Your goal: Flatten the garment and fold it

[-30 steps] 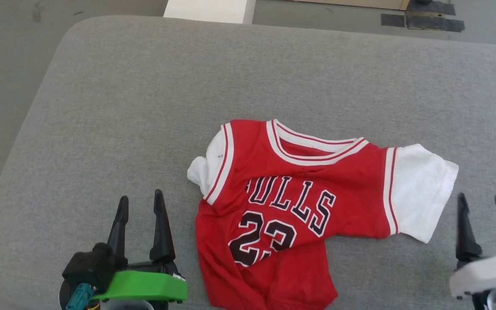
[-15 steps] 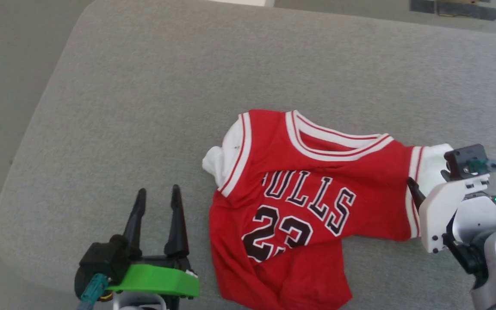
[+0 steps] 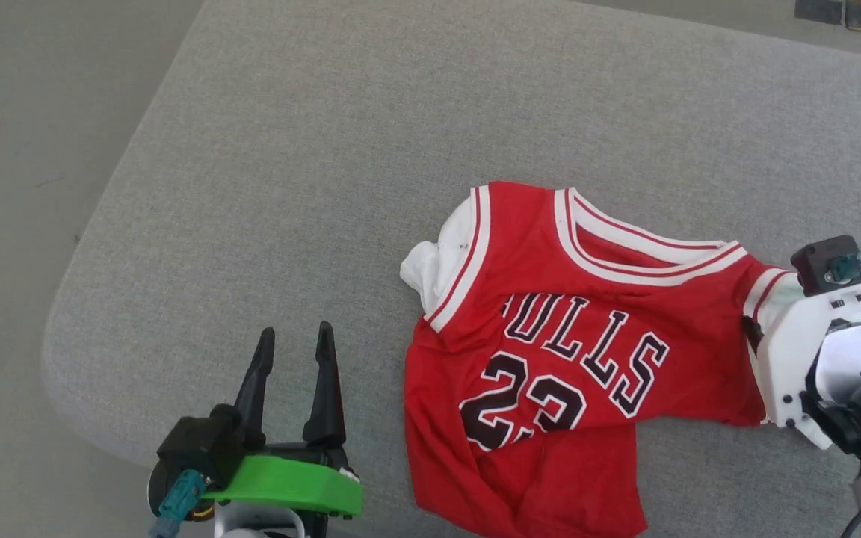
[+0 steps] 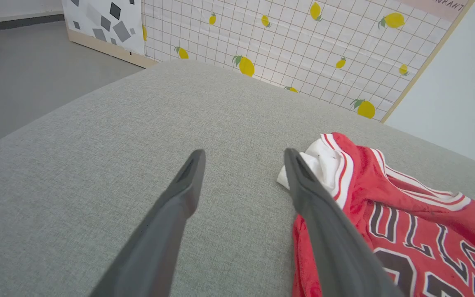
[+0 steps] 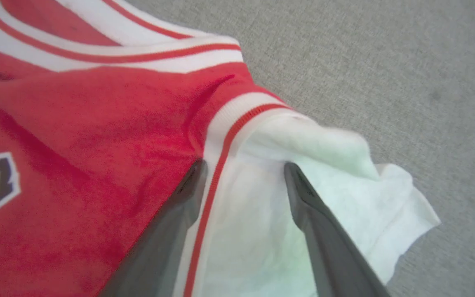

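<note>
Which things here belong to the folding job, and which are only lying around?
Job: garment, left gripper, right gripper.
Around: grey padded surface underneath, lemon-print panel, dark patches on the floor.

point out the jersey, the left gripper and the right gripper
jersey [image 3: 572, 351], head view, mid chest at the black lettering
left gripper [image 3: 296, 330], head view, midway between its open fingertips
right gripper [image 5: 244, 165], right wrist view, midway between its fingertips
</note>
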